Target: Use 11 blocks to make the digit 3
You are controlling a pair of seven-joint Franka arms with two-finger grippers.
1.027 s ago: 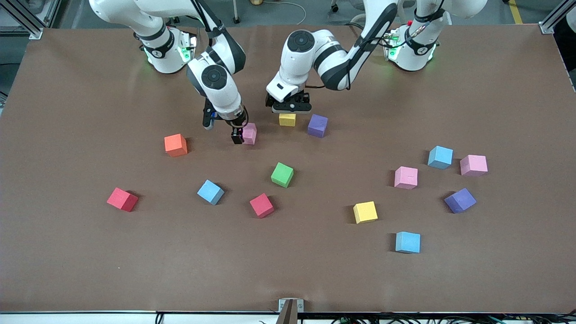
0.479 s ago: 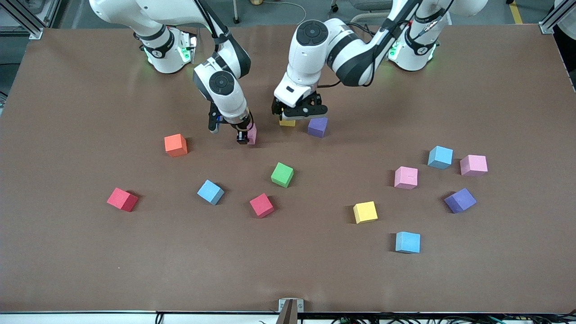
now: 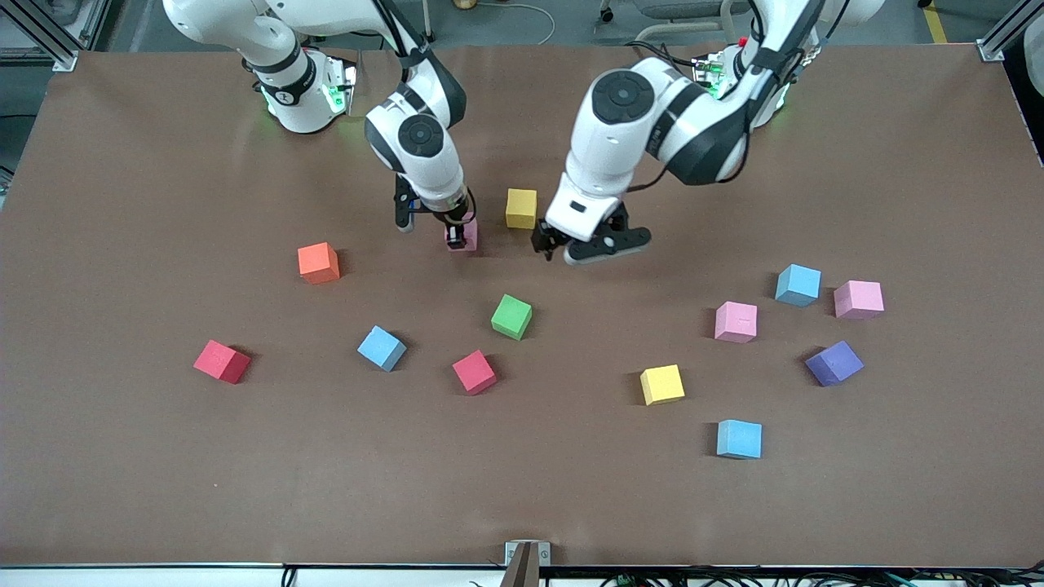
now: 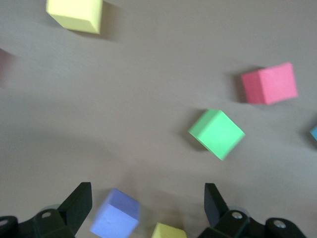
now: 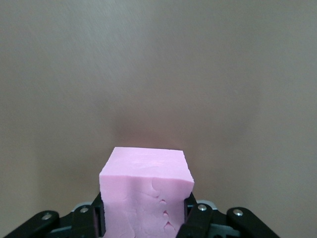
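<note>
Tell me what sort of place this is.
Probably a robotics lab or workshop. Two white arms are bolted along one edge of a wide brown table strewn with coloured foam blocks, aluminium frame posts stand at its corners, and cables trail over a grey floor.

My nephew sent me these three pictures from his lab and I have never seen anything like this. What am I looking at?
Two white robot arms stand at a brown table. The big picture comes from a high camera facing them. The other two come from cameras on the arms' wrists.

Small foam blocks lie scattered on the table: pink, yellow, purple, light blue, green, orange and red.

The right end effector is shut on a pink block, as its wrist picture shows close up. The left end effector is open and empty, above the table near a yellow block. In its wrist picture a purple block shows between its fingers.
</note>
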